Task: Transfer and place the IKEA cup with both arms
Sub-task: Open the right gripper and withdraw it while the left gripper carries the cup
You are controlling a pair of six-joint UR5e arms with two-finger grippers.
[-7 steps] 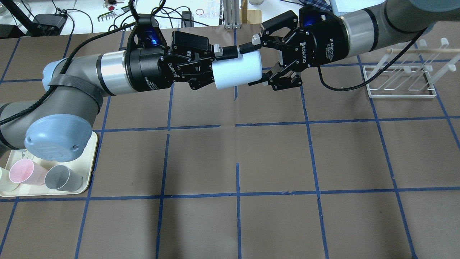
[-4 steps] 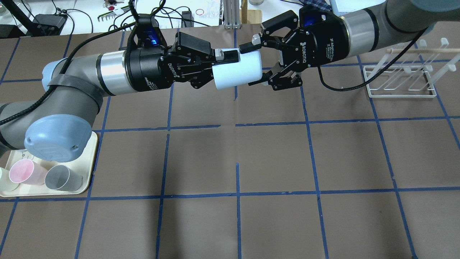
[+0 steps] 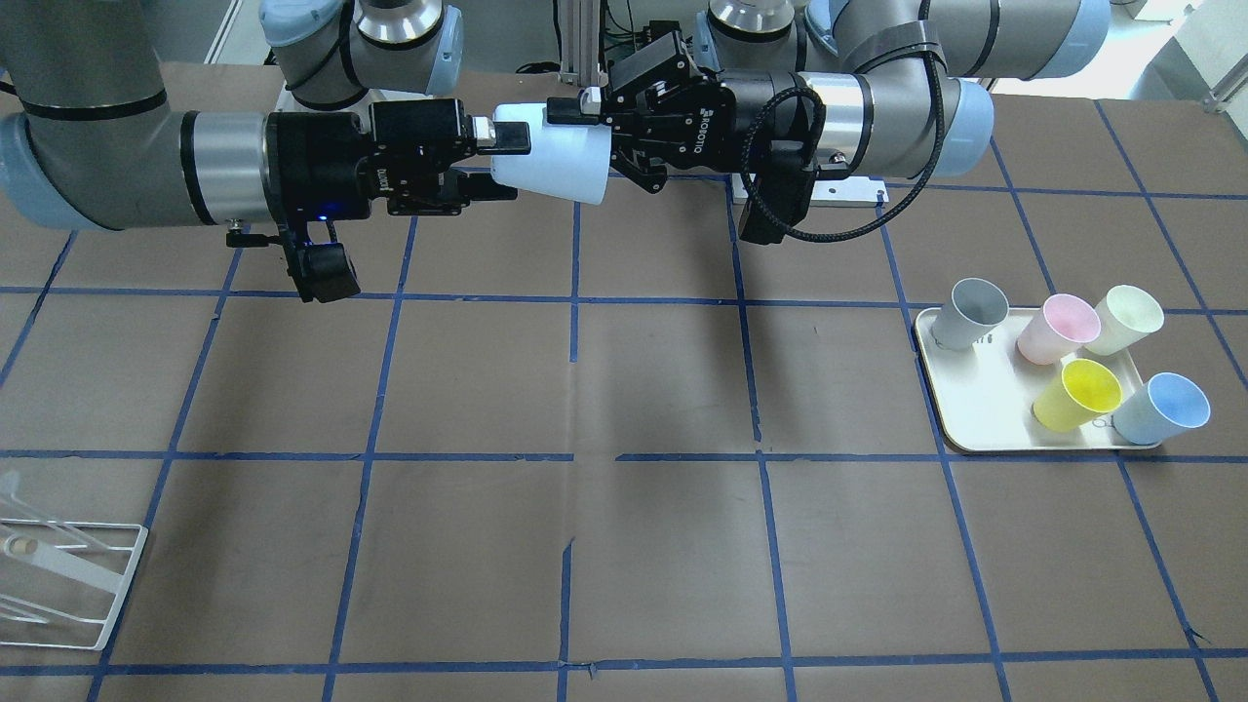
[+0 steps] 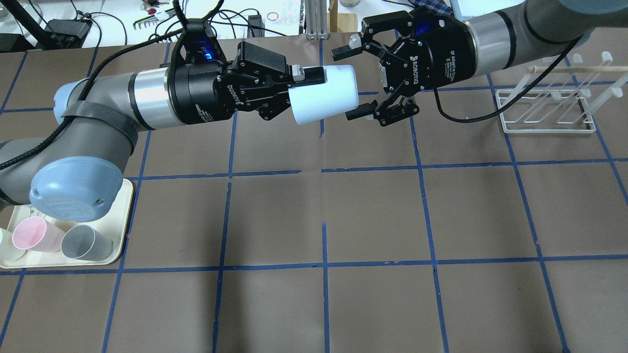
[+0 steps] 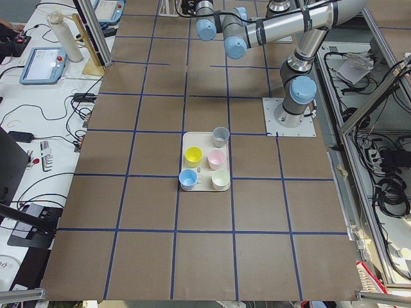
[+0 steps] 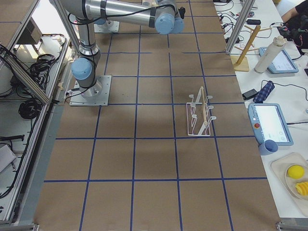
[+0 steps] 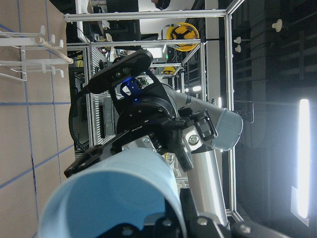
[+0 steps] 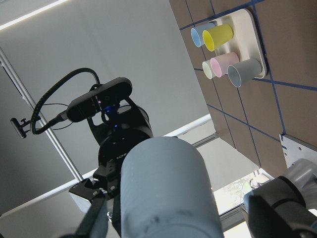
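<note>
Midway between the ends of the counter (image 4: 373, 215), high above it, the left gripper (image 4: 297, 93) clamps the IKEA cup (image 4: 326, 93) by its rim; the right gripper (image 4: 346, 83), jaws spread, has released the base and should back away while the left keeps hold.

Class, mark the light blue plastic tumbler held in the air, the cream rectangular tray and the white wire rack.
light blue plastic tumbler (image 4: 324, 93), overhead view, side wall.
cream rectangular tray (image 3: 985, 390), front-facing view, bare floor.
white wire rack (image 4: 549, 131), overhead view, base rail.
</note>
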